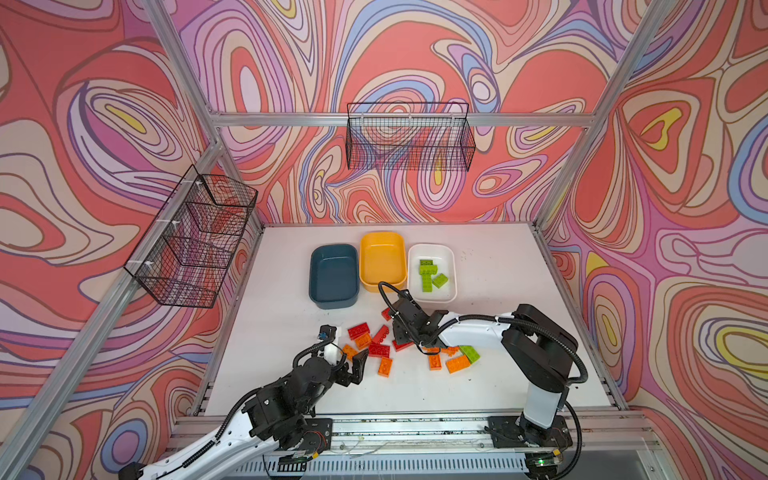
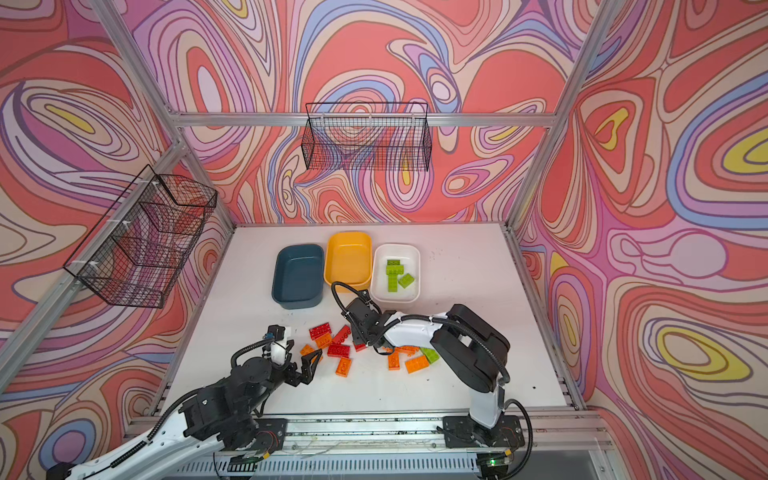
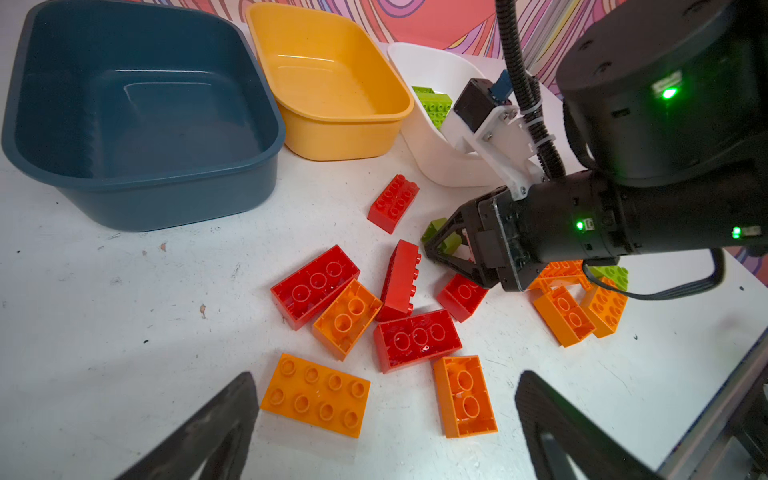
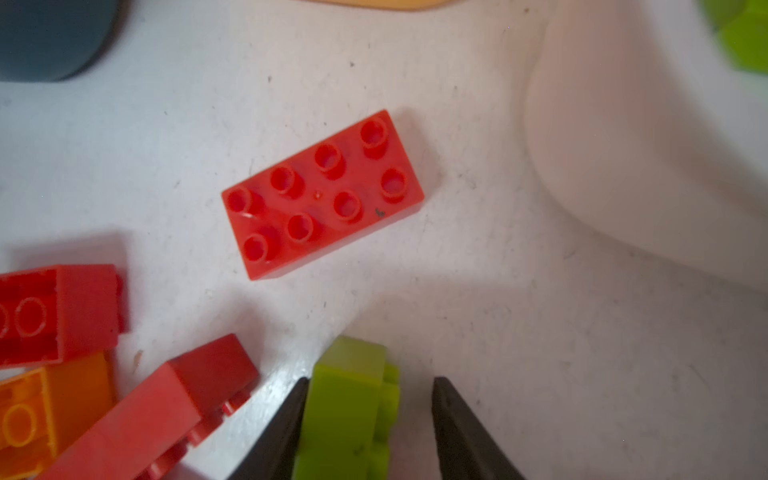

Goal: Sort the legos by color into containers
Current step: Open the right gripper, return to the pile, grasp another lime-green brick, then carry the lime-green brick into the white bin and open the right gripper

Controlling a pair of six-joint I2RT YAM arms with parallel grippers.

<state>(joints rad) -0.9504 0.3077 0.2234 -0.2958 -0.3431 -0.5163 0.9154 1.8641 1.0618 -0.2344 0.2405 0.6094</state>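
**White table, swirl-patterned walls**

On the scuffed white table (image 1: 490, 266), red and orange legos (image 1: 376, 345) lie before the teal tray (image 1: 333, 274) and yellow tray (image 1: 382, 257). Green legos (image 1: 430, 274) sit in the white tray (image 1: 432, 248). The right gripper (image 4: 370, 384) reaches low, straddling a lime brick (image 4: 345, 411) with a gap at one finger. The left gripper (image 3: 386, 382) hovers, spread wide.

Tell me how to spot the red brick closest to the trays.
On the white table, find the yellow tray and the white tray side by side. Just in front of where they meet lies one red brick. It sits alone, bumps up, apart from the heap of red and orange bricks farther from the trays.
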